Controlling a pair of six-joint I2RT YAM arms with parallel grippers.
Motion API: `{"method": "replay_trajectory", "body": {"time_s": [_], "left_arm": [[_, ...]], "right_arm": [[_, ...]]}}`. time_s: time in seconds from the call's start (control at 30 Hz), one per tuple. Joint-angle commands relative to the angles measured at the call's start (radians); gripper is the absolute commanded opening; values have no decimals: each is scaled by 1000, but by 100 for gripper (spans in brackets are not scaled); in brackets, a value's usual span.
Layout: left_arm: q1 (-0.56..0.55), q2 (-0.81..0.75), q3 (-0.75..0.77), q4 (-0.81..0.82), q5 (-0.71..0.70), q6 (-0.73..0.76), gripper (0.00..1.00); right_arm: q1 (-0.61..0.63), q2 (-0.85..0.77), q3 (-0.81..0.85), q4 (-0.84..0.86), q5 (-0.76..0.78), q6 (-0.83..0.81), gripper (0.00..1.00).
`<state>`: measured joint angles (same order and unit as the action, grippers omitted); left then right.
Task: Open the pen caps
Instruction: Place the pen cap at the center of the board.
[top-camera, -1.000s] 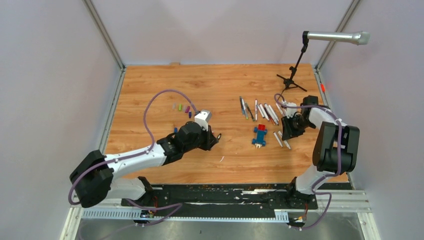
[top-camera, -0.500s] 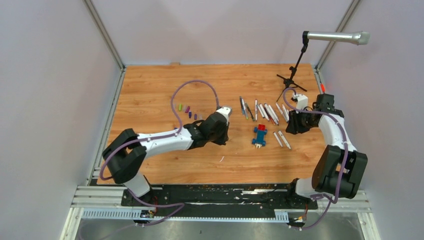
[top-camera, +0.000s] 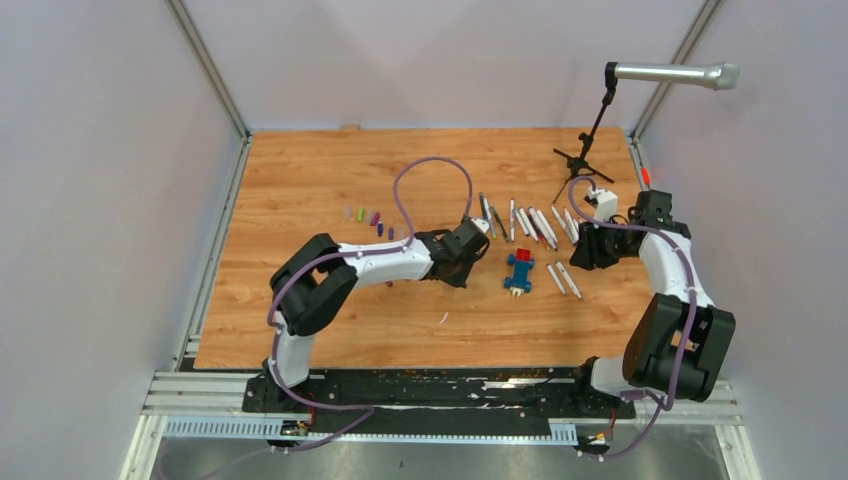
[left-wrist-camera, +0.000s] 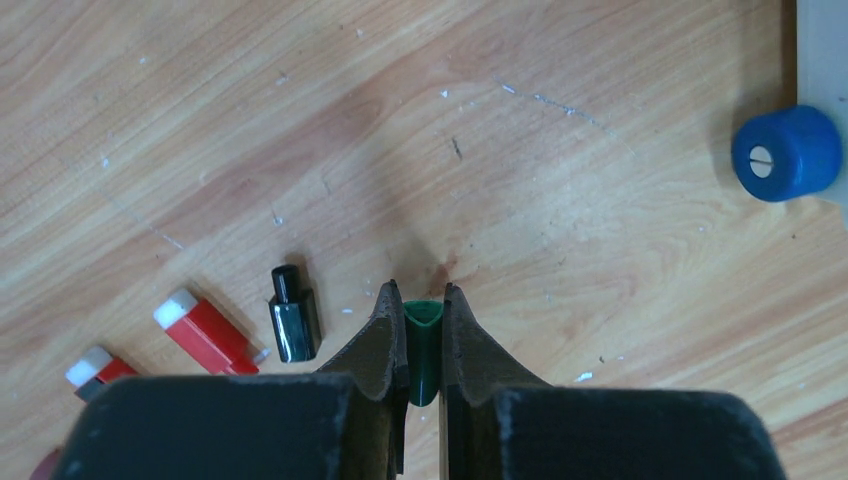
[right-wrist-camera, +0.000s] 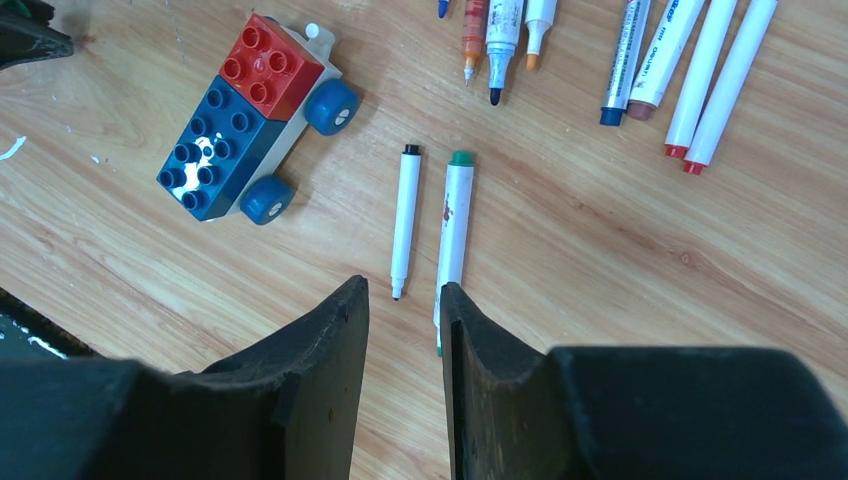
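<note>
Currently green cap (left-wrist-camera: 422, 345) pinched between left gripper (left-wrist-camera: 419, 296) fingers, clamped tight on it. Black cap (left-wrist-camera: 293, 315) at 9 o'clock of it, red caps (left-wrist-camera: 205, 332) beyond. Car wheel (left-wrist-camera: 787, 153) at 2 o'clock, well apart. Right gripper (right-wrist-camera: 403, 290) slightly parted, empty, above two pens (right-wrist-camera: 405, 215) lying side by side. Risks: cap smooth, hold narrow, so it could squirt out and roll into neighbours. Pens close together, so right fingers may catch both or nudge one away.
</note>
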<state>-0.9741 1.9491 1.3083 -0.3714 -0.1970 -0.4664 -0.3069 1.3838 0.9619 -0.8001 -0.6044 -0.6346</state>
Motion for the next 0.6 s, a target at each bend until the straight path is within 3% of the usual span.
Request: {"method": "replay_trajectory", "body": {"time_s": [0.0, 0.57], "left_arm": [[-2, 45, 92, -84, -35, 47, 12], [-3, 82, 155, -151, -32, 58, 27]], "right_arm": [[-9, -35, -4, -4, -47, -27, 33], [-15, -35, -5, -7, -58, -30, 34]]}}
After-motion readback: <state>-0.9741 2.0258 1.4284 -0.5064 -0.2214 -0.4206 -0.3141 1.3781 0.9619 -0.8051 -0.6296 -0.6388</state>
